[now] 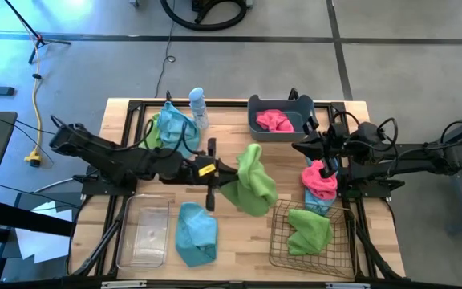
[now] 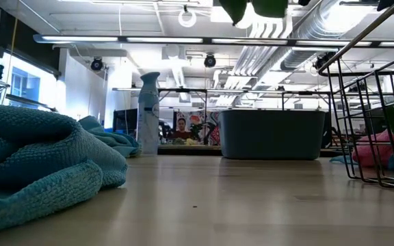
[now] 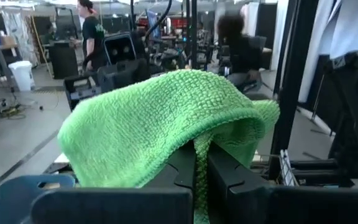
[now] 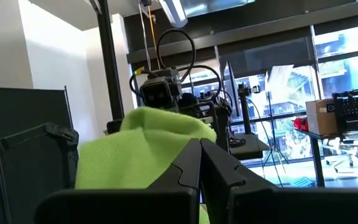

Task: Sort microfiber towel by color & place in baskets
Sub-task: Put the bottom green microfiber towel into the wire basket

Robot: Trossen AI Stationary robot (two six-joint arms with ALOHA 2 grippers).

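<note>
Front-left corner of the table has the clear bin, with a teal towel just beside it at the front edge. Another teal towel is bunched near the back-left by the spray bottle. Mid-table, the left gripper is clamped on the lime green towel, held up off the table. The right gripper comes in from the right, and its wrist view shows the fingers together in front of that same green cloth. The grey-blue tub at the back edge holds a pink towel. Another pink towel sits near the right edge, and the wire basket in the front-right corner holds a second green towel.
</note>
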